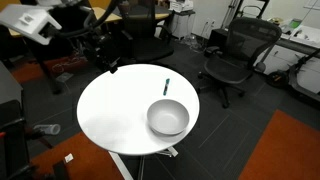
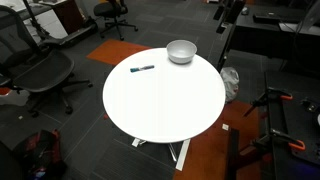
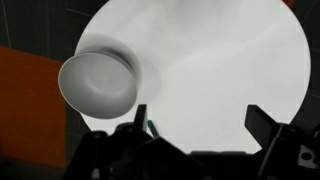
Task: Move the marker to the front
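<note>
A round white table (image 1: 110,115) is shown in both exterior views, carried on a white pedestal base (image 2: 180,152). Two things are laid directly on its top: a round grey bowl (image 1: 168,118) and the marker (image 1: 167,86). In an exterior view the bowl is set upright by the near right edge, and the marker is laid just beyond it, apart from it. In an exterior view the bowl (image 2: 181,51) is placed at the far edge, with the marker (image 2: 142,69) to its left and slightly nearer. In the wrist view the bowl (image 3: 98,83) is seen at the left rim of the table top (image 3: 220,70).
</note>
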You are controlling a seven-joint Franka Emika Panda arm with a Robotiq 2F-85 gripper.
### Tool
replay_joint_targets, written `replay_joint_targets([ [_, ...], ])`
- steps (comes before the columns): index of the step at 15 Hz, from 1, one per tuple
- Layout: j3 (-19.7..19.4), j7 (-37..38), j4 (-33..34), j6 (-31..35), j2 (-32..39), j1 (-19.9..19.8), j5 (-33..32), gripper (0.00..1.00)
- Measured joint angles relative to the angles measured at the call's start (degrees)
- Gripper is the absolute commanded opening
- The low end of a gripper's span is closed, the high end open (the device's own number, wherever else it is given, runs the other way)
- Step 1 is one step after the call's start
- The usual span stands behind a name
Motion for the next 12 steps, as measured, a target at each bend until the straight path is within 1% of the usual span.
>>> replay_joint_targets([
  [9,0.1,0.0,0.0,0.0,0.0,-0.1,0.0,1.00],
  [12,0.4,-1.3,0.6,0.0,0.6,-0.1,0.0,1.00],
])
